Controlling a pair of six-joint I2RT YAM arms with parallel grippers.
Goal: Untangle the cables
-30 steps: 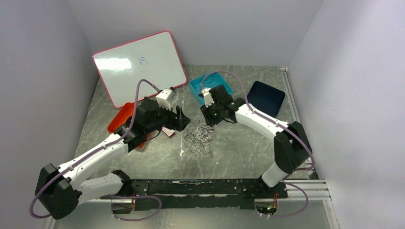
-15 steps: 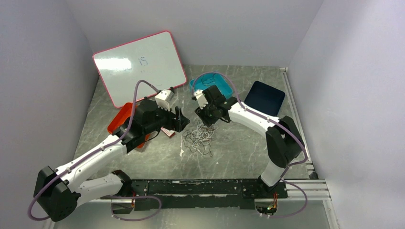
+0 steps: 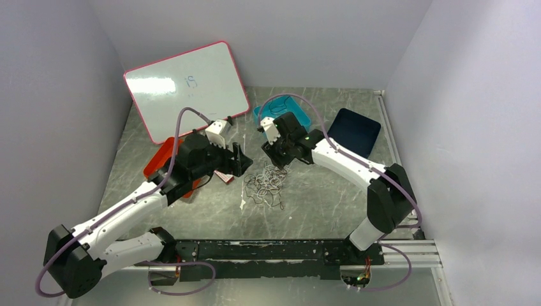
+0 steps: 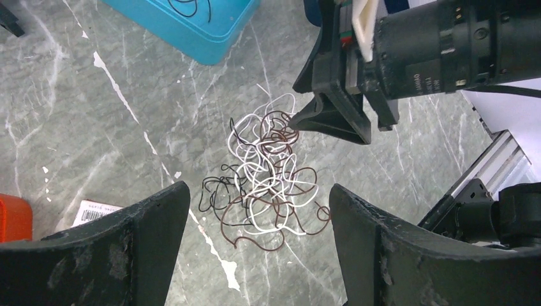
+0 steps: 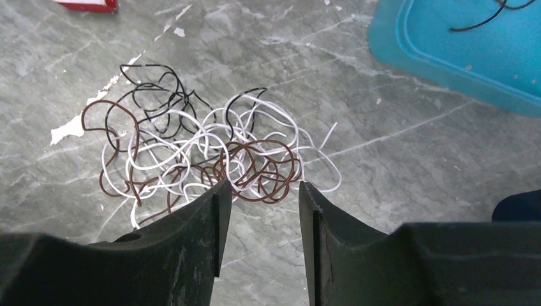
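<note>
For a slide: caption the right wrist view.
Right gripper, fingers parted, poised over a tangle of white, brown and black cables on a marbled table; blue tray beyond.

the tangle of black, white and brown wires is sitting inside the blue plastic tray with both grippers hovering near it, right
Not inside. The tangle of black, white and brown wires lies on the grey marble tabletop beside the blue plastic tray, as the right wrist view shows. The left gripper and right gripper do hover near it.

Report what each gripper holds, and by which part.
Nothing is held. The left gripper hangs wide open above the cables. The right gripper is open too, its tips apart at the tangle's edge, gripping nothing.
</note>
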